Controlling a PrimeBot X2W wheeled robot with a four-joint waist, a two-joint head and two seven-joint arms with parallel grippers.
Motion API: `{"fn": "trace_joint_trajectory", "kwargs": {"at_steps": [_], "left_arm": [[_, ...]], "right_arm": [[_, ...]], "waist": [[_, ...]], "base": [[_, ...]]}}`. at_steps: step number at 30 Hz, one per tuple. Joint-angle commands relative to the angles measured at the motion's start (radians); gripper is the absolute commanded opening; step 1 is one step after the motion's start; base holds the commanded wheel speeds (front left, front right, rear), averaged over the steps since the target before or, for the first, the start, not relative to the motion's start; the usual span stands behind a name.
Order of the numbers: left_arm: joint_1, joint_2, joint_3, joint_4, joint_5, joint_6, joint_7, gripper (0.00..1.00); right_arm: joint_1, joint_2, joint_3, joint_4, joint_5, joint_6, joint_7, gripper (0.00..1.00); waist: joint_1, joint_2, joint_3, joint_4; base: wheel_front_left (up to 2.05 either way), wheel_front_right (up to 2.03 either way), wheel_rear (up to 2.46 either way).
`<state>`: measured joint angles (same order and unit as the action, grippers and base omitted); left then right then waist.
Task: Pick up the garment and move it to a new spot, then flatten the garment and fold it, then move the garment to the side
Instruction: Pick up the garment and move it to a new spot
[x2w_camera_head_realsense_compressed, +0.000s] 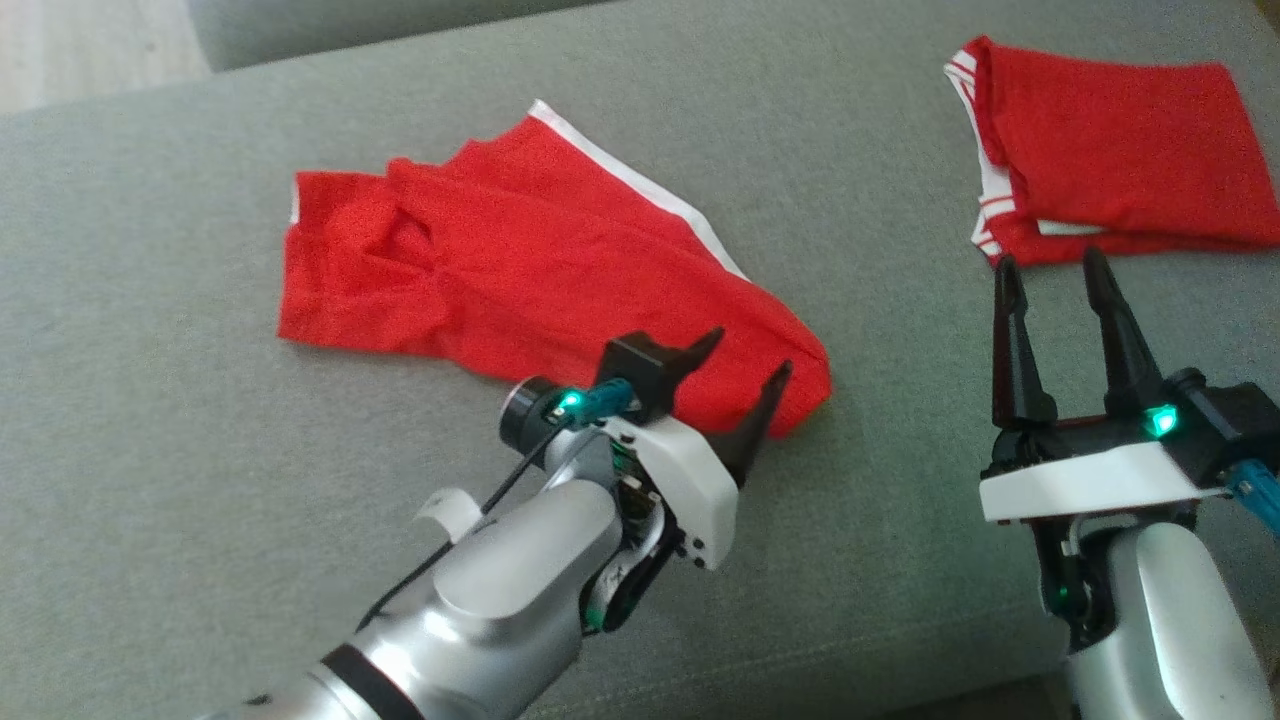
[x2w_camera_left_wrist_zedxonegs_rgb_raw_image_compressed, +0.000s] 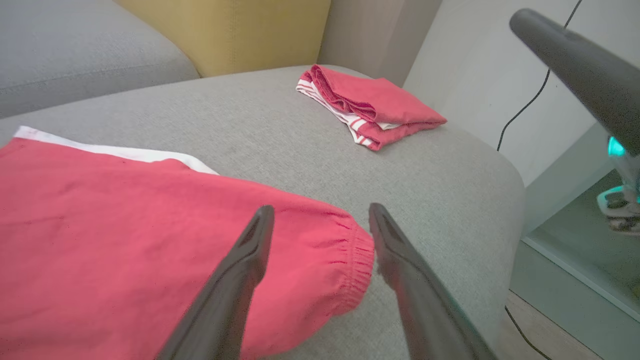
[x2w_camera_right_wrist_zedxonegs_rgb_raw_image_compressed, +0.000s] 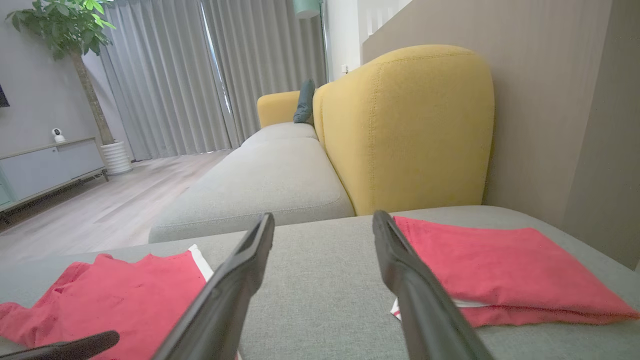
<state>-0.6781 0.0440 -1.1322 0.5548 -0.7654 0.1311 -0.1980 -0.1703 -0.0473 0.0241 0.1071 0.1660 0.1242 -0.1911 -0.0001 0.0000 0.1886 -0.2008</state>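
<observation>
Two red pieces of clothing lie on the grey sofa cushion (x2w_camera_head_realsense_compressed: 850, 130). Toward the left, the red garment (x2w_camera_head_realsense_compressed: 520, 260) is spread out loosely and rumpled. A white stripe (x2w_camera_head_realsense_compressed: 640, 185) runs along its far edge, and its elastic-gathered end points to the right.

The left gripper (x2w_camera_head_realsense_compressed: 752, 350) sits at that gathered end with its two dark fingers spread wide and nothing clamped between them. In the left wrist view one finger (x2w_camera_left_wrist_zedxonegs_rgb_raw_image_compressed: 245, 270) lies over the red cloth and the other over bare cushion just beside the elastic hem. Whether either touches the fabric cannot be told.

Further right, the right gripper (x2w_camera_head_realsense_compressed: 1048, 258) points up the head view. Its fingers are equally wide apart and empty, and their tips are near the front edge of the folded red garment (x2w_camera_head_realsense_compressed: 1110, 150). That one rests in a neat flat stack at the cushion's far right, with white trim (x2w_camera_head_realsense_compressed: 995, 190) showing along its left side. In the right wrist view a yellow backrest (x2w_camera_right_wrist_zedxonegs_rgb_raw_image_compressed: 405, 130) rises behind it.
</observation>
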Motion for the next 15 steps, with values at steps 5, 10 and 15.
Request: {"fn": "trace_joint_trajectory", "kwargs": {"at_steps": [5,10,15], "left_arm": [[0.003,0.038,0.092,-0.027,0.009,0.036,-0.054,1.00],[0.085,0.080,0.194,-0.114,0.058,0.094,-0.063,1.00],[0.241,0.120,0.338,-0.257,0.150,0.138,-0.063,1.00]], "right_arm": [[0.013,-0.003,0.013,-0.029,-0.018,0.007,0.028,1.00],[0.057,-0.003,0.000,-0.024,-0.019,0.007,0.044,1.00],[0.095,-0.003,-0.007,-0.014,-0.011,0.007,0.039,1.00]], "waist": [[0.0001,0.0000,-0.089,0.063],[0.0001,0.0000,-0.152,0.112],[0.0001,0.0000,-0.192,0.158]], "base": [[0.00,0.00,0.00],[0.00,0.00,0.00],[0.00,0.00,0.00]]}}
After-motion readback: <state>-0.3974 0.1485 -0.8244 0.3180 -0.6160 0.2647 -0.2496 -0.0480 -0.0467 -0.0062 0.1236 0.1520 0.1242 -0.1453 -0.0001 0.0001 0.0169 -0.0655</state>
